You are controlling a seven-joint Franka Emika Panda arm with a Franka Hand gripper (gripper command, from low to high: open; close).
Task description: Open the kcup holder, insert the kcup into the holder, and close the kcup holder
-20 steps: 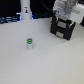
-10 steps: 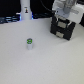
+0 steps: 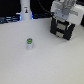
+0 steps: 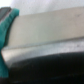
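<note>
Hovering over the holder at the exterior view's right, our gripper is too blurred to tell whether its jaws are spread. The kcup stands well apart on the table (upright). A misjudged reach could shove the holder sideways.

- A broad, pale grey-white tabletop fills most of the exterior view, matte and evenly lit, with only soft shadows.
- Behind the table's far edge runs a dark, nearly black backdrop, with a thin blue strip low along it.
- A tall white bottle-like post stands at the far edge, bright against the dark.
- The wrist view is blurred but shows the holder up close, pale grey above black.
</note>
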